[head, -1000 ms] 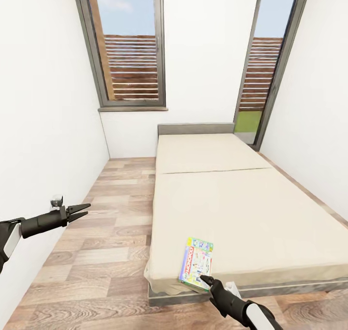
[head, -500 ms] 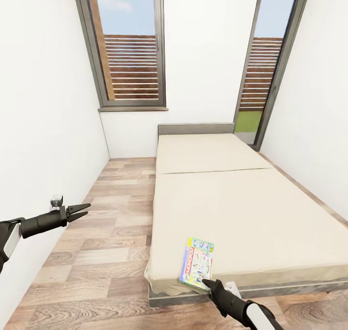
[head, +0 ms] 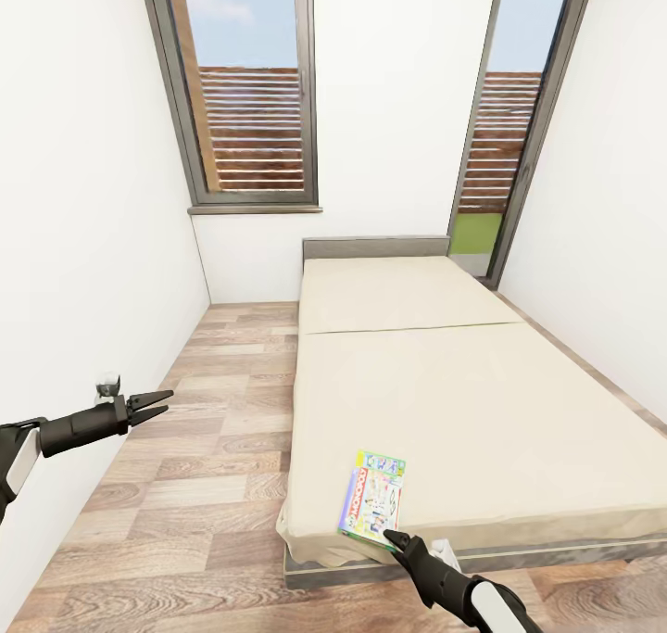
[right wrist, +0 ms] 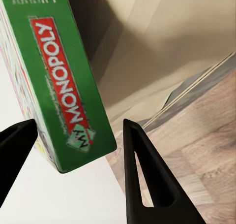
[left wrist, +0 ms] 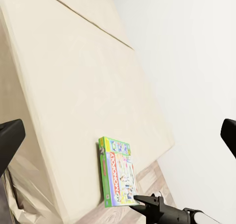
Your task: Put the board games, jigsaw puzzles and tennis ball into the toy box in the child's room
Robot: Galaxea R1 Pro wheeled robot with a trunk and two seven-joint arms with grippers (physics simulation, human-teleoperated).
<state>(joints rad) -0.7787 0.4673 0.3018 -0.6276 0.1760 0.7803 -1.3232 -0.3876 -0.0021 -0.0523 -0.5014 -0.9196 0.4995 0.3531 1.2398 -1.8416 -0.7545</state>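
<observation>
Board game [head: 372, 500]: a flat green box (its side is lettered "Monopoly") lying on the bed [head: 482, 401] at the near edge of the mattress, close to the near left corner. Right gripper [head: 393, 539]: at the box's near edge, fingers [right wrist: 142, 175] spread apart, with the box's green side between them; contact with the box cannot be told. Left gripper [head: 159, 401]: held over the wood-plank floor [head: 213, 429] beside the white wall [head: 83, 244], well apart from the bed, jaws parted and holding nothing. Two tall windows [head: 250, 95] stand in the far wall.
</observation>
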